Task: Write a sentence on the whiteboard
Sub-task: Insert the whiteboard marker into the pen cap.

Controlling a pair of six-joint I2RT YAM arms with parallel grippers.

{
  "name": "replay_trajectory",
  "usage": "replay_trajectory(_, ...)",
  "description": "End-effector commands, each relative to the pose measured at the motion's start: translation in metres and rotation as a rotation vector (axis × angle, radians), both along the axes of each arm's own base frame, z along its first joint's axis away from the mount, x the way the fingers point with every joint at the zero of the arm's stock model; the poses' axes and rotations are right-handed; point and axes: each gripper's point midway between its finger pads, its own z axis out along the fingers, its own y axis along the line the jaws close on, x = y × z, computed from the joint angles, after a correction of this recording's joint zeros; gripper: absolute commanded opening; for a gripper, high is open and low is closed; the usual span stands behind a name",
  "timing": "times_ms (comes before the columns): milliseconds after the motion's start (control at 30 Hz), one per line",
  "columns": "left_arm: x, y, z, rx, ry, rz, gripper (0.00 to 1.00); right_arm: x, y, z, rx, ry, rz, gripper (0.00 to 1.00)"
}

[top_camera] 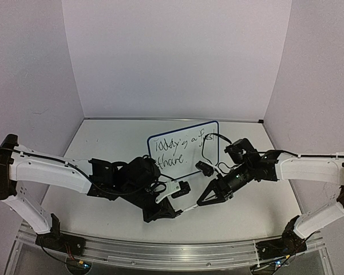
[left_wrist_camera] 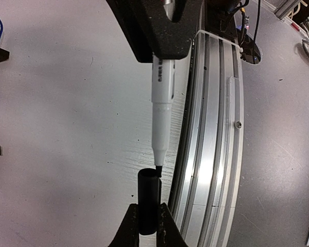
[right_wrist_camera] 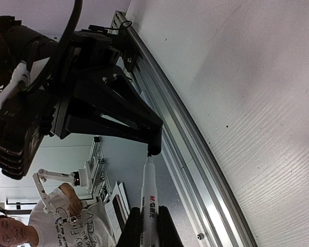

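Left gripper (left_wrist_camera: 149, 216) pinches the black cap (left_wrist_camera: 149, 188), right gripper (right_wrist_camera: 149, 213) clamps the light, slick, rigid marker (right_wrist_camera: 148, 185) mid-barrel by the table (top_camera: 103, 143)'s near edge; the whiteboard (top_camera: 172, 170)'s sentence (top_camera: 174, 150) looks written.

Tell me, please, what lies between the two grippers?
The marker pen in the right gripper and the black cap in the left gripper, seen in the left wrist view.

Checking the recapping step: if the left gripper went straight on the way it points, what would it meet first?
The tip of the marker pen, held by the right gripper. The black cap in the left gripper is right at that tip; whether they touch is unclear.
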Motion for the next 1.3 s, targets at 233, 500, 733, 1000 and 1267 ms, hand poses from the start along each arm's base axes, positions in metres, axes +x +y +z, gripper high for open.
replay_trajectory(233,0.0,-0.009,0.033,-0.101,-0.031,-0.013,0.0,0.005,0.003,0.007,0.024,-0.069,-0.004,0.0)
replay_trajectory(500,-0.001,-0.004,0.032,-0.098,-0.035,-0.009,0.0,0.004,0.001,0.011,0.029,-0.073,-0.014,0.0)
replay_trajectory(733,-0.001,-0.003,0.033,-0.102,-0.014,0.008,0.0,0.006,0.001,0.013,0.027,-0.091,-0.027,0.0)
replay_trajectory(1000,-0.003,0.001,0.025,-0.083,0.003,0.015,0.0,0.006,0.001,0.02,0.041,-0.104,-0.028,0.0)
replay_trajectory(1267,-0.002,-0.002,0.03,-0.097,-0.008,0.01,0.0,0.005,0.002,0.02,0.045,-0.088,-0.018,0.0)
